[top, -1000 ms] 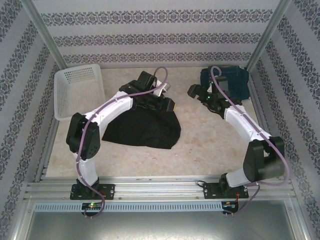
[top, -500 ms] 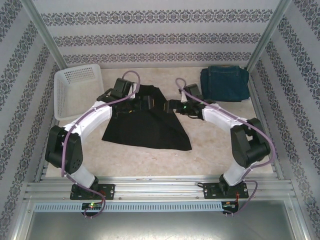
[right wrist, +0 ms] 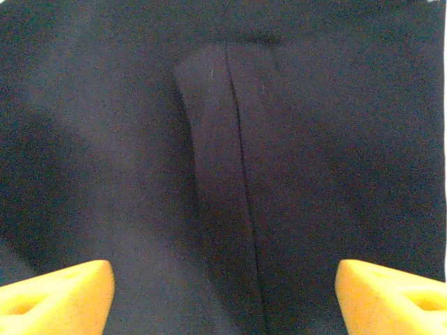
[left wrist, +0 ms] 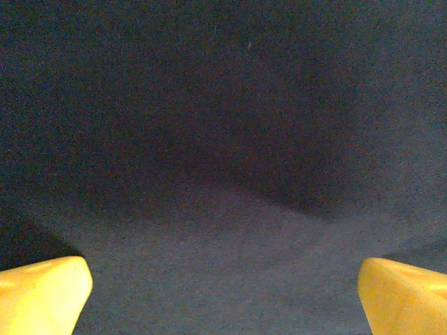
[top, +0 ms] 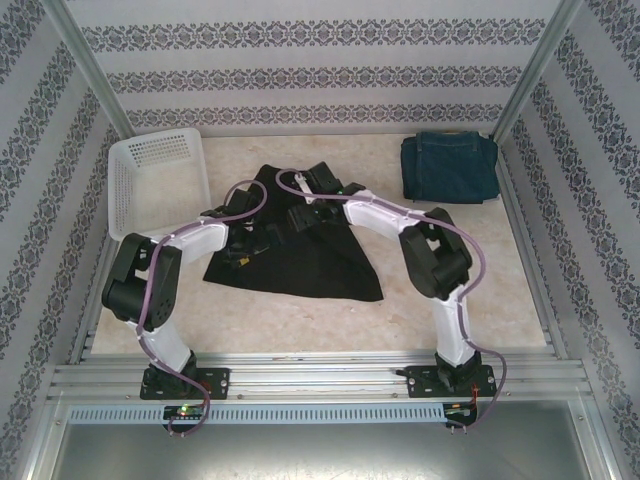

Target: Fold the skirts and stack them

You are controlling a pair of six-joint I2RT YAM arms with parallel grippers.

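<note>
Left wrist view: left fingers [left wrist: 42,296] spread, released; right fingers [right wrist: 56,300] likewise. Beneath both, soft black cloth skirt [left wrist: 223,139] could bunch if pinched unevenly.

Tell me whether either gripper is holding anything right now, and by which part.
Nothing is held. The left gripper and the right gripper are both open, fingertips wide apart close over the black skirt, with no cloth pinched.
</note>
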